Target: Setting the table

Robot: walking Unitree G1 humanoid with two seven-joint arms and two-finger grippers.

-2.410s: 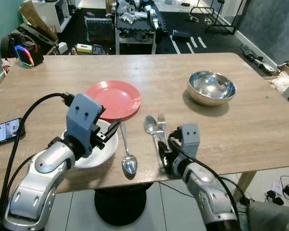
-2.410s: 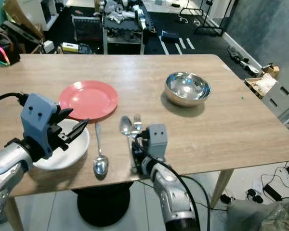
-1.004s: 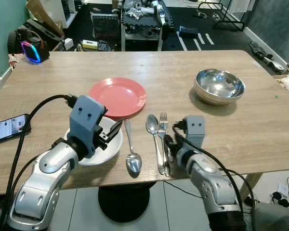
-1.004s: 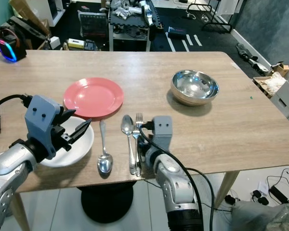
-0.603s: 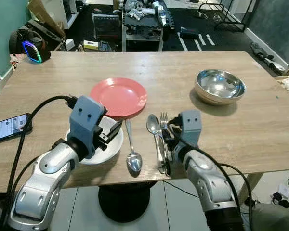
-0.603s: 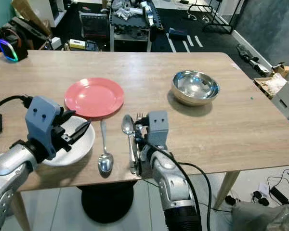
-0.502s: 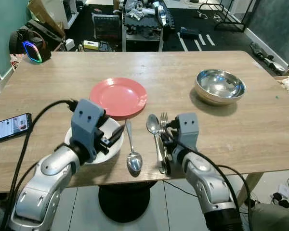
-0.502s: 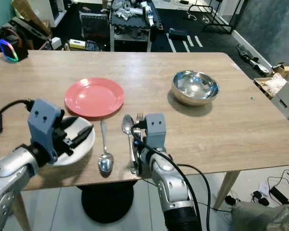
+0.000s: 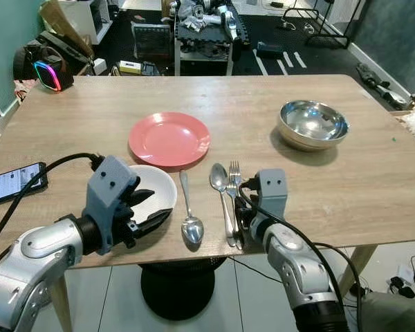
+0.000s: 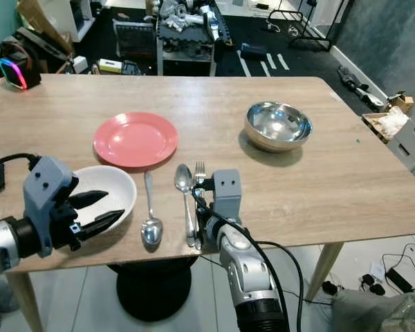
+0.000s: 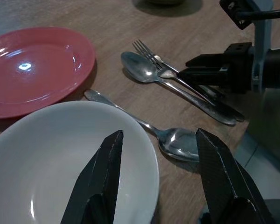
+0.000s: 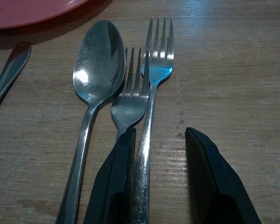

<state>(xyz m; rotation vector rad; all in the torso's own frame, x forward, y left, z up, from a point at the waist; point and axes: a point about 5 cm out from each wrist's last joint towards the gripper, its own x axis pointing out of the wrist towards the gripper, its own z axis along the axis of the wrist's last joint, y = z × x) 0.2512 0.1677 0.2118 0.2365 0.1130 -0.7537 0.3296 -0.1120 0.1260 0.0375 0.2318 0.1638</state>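
Wooden table [image 9: 373, 173] top first: it holds a red plate [image 9: 169, 139], a white bowl [image 9: 154, 190], a shiny metal bowl [image 9: 312, 124] and some silver cutlery. Behind the table, the floor is dark and full of clutter. A phone [image 9: 10, 183] lies near the table's left edge.

The red plate sits in the middle. The white bowl is just in front of it, close to the near edge. One spoon [image 9: 189, 214] lies beside the bowl on its right, with its round end toward the robot. Next to it lie another spoon [image 12: 94, 70] and two forks [image 12: 149, 65], side by side and touching. The metal bowl stands well apart, far to the right.

The left gripper [image 9: 146, 211] hangs over the near side of the white bowl, its two black fingers spread wide. The right gripper [image 12: 156, 182] is down at the fork handles. Its fingers are apart, with one fork handle between them, not squeezed.
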